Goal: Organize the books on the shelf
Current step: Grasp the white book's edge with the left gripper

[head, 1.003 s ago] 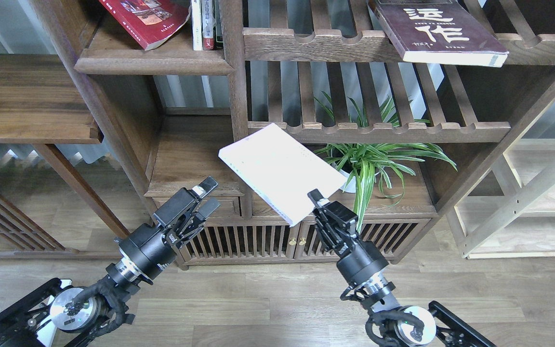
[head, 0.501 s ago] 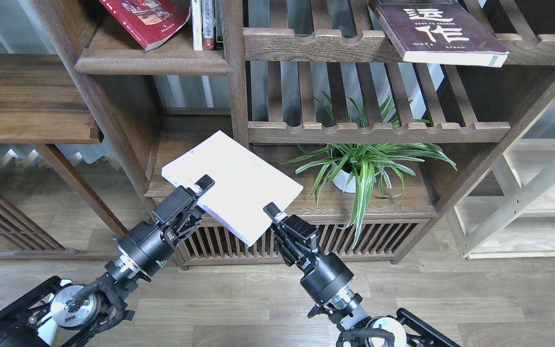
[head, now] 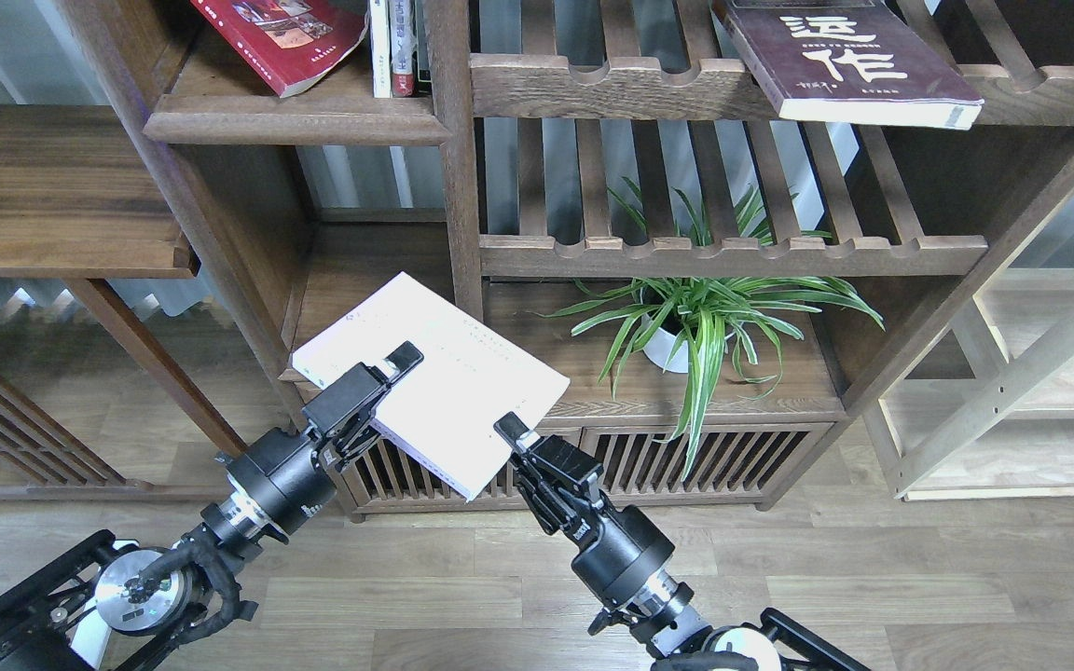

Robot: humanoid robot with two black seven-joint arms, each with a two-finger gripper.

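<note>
Walnut bookcase, lower left shelf (head: 364, 270): the pale book (head: 430, 377) is held tilted over its front edge. Left end effector (head: 386, 373) is closing on its near edge and right end effector (head: 505, 436) pinches it.

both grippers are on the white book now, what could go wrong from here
1. The white book is pinched only at its near edge by the right gripper, so it may sag or slip.
2. Its far corner sits close to the bookcase post and could catch there.
3. The plant beside it could be brushed.
</note>
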